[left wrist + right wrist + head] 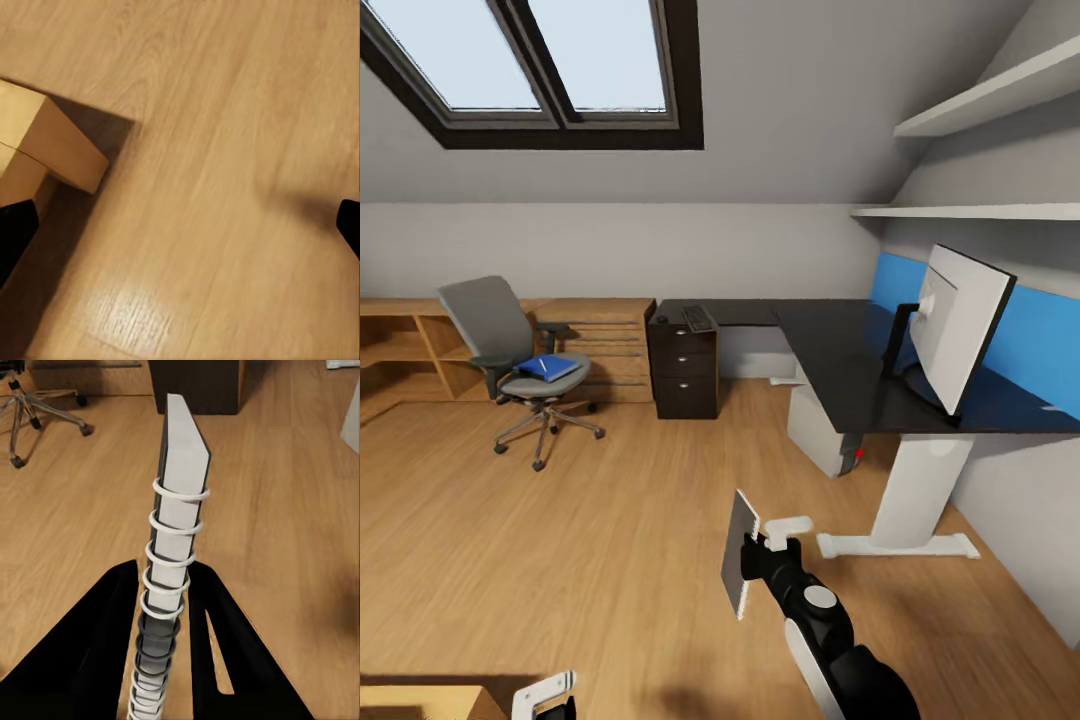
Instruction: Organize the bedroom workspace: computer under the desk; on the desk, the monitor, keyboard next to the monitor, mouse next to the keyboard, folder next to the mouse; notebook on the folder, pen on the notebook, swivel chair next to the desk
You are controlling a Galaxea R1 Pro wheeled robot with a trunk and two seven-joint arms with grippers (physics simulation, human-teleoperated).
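My right pincer [762, 548] is clamped on the notebook [740, 553], which I hold on edge above the wood floor [610, 540]; in the right wrist view the two black fingers [217, 615] press either side of its white spiral binding, and the notebook [178, 472] stands upright between them. My left pincer [545, 695] sits low at the edge of the head view, beside a light-wood corner [420, 700]. In the left wrist view its dark fingertips [15, 232] stand well apart over bare floor, with nothing between them, next to a light-wood block [52, 142].

The swivel chair [510, 350] stands on the floor across the room, in front of low wooden shelving [410, 350] and well apart from the desk [840, 360]. The blue folder [548, 367] lies on its seat, with a thin pale pen [543, 366] on top of the folder.

The monitor [958, 325] stands on the desk, white back toward me, close to the blue panel [1040, 350]. The keyboard [698, 319] lies at the far end of the black surface, above a black drawer unit [684, 365], well apart from the monitor. A pale box [822, 430] with a small red mark rests under the desk, beside the white leg [915, 490]. A skylight [550, 60] is set in the sloped ceiling.
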